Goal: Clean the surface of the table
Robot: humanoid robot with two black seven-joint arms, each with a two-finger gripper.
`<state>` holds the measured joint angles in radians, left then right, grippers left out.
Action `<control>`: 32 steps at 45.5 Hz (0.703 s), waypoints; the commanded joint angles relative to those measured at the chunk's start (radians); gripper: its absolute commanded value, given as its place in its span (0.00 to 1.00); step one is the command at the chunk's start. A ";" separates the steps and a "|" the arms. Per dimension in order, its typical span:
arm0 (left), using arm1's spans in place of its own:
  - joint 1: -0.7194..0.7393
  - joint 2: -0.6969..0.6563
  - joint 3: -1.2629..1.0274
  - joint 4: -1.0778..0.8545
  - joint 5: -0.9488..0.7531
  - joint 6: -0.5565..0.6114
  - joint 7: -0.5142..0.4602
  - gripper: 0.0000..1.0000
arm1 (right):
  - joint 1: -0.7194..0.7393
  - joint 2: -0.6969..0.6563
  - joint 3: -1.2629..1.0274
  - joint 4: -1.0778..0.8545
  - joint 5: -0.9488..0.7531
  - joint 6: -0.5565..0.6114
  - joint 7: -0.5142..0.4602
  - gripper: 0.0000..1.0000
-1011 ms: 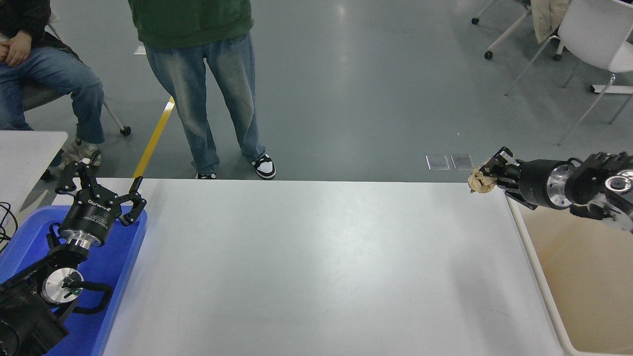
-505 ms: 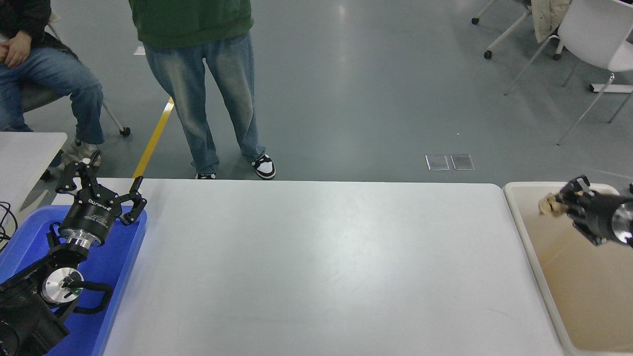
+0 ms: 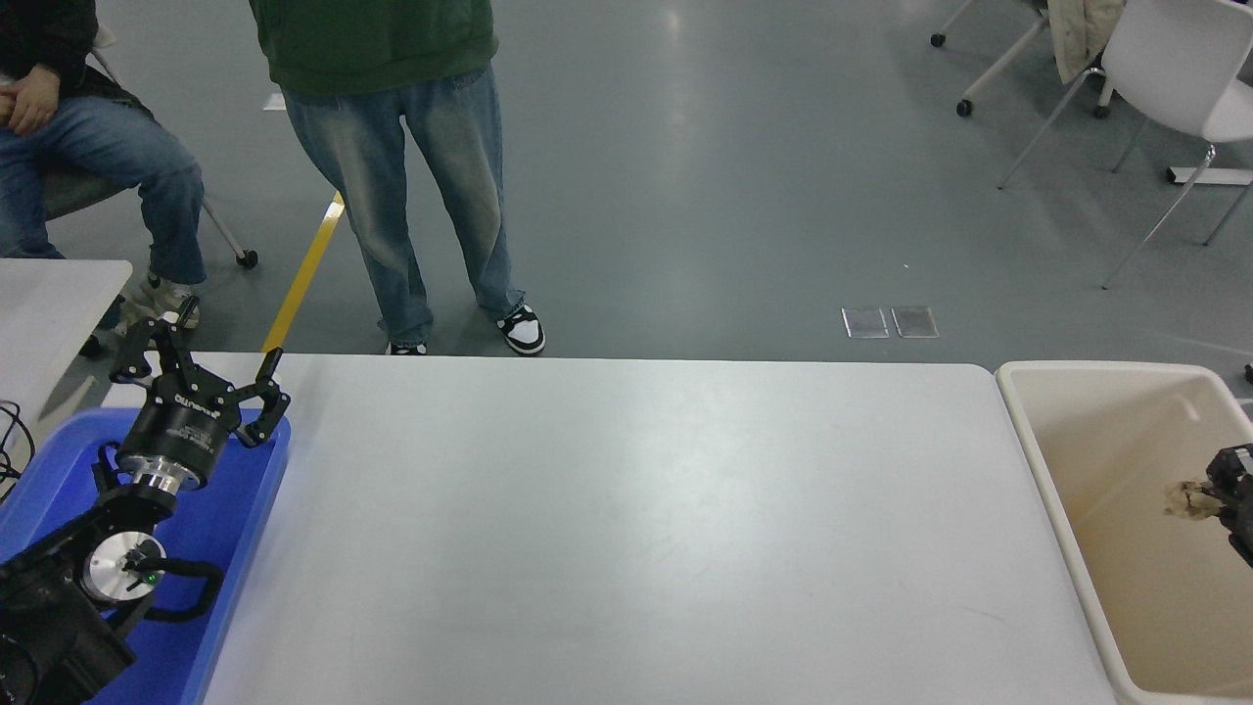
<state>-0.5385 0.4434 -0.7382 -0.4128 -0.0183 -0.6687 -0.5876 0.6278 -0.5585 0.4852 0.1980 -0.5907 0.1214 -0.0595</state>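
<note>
The table surface (image 3: 626, 529) fills the middle of the head view, between a blue tray (image 3: 230, 548) at its left end and a beige bin (image 3: 1096, 509) just beside its right end. We see nothing lying on the white top — no scrap or wad, only faint marks and glare.

We judge the step in hand to be the disposal of rubbish. At the right edge of the picture the right gripper (image 3: 1214, 490) reaches in over the bin's opening, closed on a small crumpled wad of brownish paper (image 3: 1186, 499) that sticks out from its tips. The wad hangs above the bin's interior, not over the table. We think the next move calls for the fingers to part so that the wad drops inside the walls, and then for the arm to come clear of the rim.

Of the bin's contents we can make out only a bare beige floor, and the near corner is cut off. The blue tray holds no loose thing that we can see. The left gripper (image 3: 201, 377) is parked above it at the lower left, its fingers spread wide and empty.

Two people are at the far side, one standing, one seated.
</note>
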 commanded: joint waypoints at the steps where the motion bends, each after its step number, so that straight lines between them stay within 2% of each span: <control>1: 0.000 0.000 0.000 0.000 0.000 0.000 0.000 1.00 | 0.003 0.092 -0.086 -0.114 0.008 -0.066 0.049 0.00; 14: 0.000 0.000 0.000 0.000 0.000 0.000 0.000 1.00 | 0.032 0.117 -0.105 -0.114 0.037 -0.132 0.217 0.00; 23: 0.000 0.000 0.000 0.000 0.000 0.000 0.000 1.00 | 0.064 0.115 -0.106 -0.114 0.037 -0.134 0.362 0.00; 32: 0.000 0.000 0.000 0.000 0.000 0.000 0.000 1.00 | 0.067 0.132 -0.108 -0.114 0.037 -0.140 0.369 0.00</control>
<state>-0.5384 0.4433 -0.7382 -0.4127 -0.0183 -0.6687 -0.5875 0.6785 -0.4448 0.3821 0.0884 -0.5565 -0.0018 0.2502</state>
